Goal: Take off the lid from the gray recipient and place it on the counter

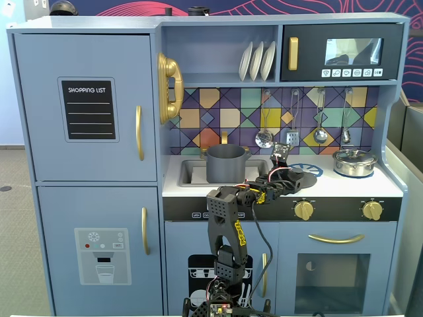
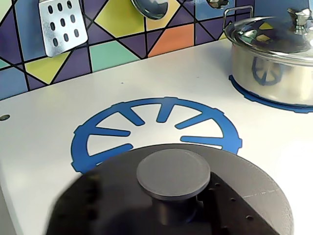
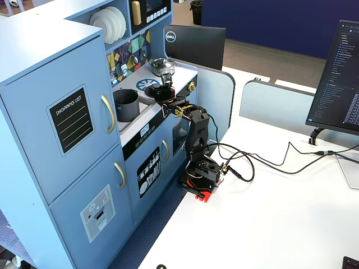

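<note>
The gray recipient stands upright in the recessed sink at the left of the bench in a fixed view, uncovered, its rim open to the top; its inside cannot be seen from either fixed view. The lid is off the recipient and lies to its right, over the near part of the blue burner print; in the wrist view it fills the lower frame as a dark disc lying flat or nearly so, knob upward, its round face parallel to the worktop, so it has no long axis to report. Whether the disc rests on the bench or hangs just above it cannot be told. The gripper is positioned over the lid in a fixed view; the state of the jaws cannot be told, as the knob hides the fingertips in the wrist view and the fixed views are too small. The shiny silver pot stands closed under its own lid on the second burner print at the far right, well apart from the dark disc. Open white surface lies between the two burner prints and to the left toward the sink edge. The tiled back wall with a hanging slotted spatula bounds the rear; the front edge of the bench runs just beside the arm's elbow
</note>
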Controlling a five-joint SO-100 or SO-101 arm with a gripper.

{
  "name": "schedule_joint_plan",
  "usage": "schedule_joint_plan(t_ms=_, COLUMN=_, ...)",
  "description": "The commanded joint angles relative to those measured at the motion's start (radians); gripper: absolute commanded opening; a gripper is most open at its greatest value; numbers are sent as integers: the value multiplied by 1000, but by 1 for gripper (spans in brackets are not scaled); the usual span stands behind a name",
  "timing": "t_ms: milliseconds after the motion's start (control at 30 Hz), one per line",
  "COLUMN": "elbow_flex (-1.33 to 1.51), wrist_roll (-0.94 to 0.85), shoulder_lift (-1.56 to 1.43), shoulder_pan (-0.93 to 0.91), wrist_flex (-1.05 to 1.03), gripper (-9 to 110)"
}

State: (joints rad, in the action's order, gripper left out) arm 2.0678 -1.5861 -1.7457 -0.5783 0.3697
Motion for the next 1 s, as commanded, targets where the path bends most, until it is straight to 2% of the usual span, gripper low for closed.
schedule_joint_plan(t_ms=0, elbow_flex=-8, wrist_roll=0, shoulder_lift=-37, shoulder_pan=-43, wrist_flex=5, gripper=30)
schedule_joint_plan(t_ms=367, elbow_flex=-54, wrist_roll=23, shoulder_lift=-124, shoulder_pan=-20, wrist_flex=-6, gripper=28)
schedule_joint_plan(t_ms=533, elbow_flex=-80, wrist_roll=38, shoulder_lift=-325, shoulder_pan=-2, wrist_flex=-190, gripper=27)
schedule_joint_plan(t_ms=633, elbow_flex=-63, wrist_roll=63, shoulder_lift=-525, shoulder_pan=14, wrist_flex=-453, gripper=22)
schedule_joint_plan(t_ms=833, elbow_flex=-18, wrist_roll=104, shoulder_lift=-951, shoulder_pan=158, wrist_flex=-1276, gripper=6)
schedule_joint_plan(t_ms=967, elbow_flex=127, wrist_roll=80, shoulder_lift=-1149, shoulder_pan=327, wrist_flex=-1540, gripper=0)
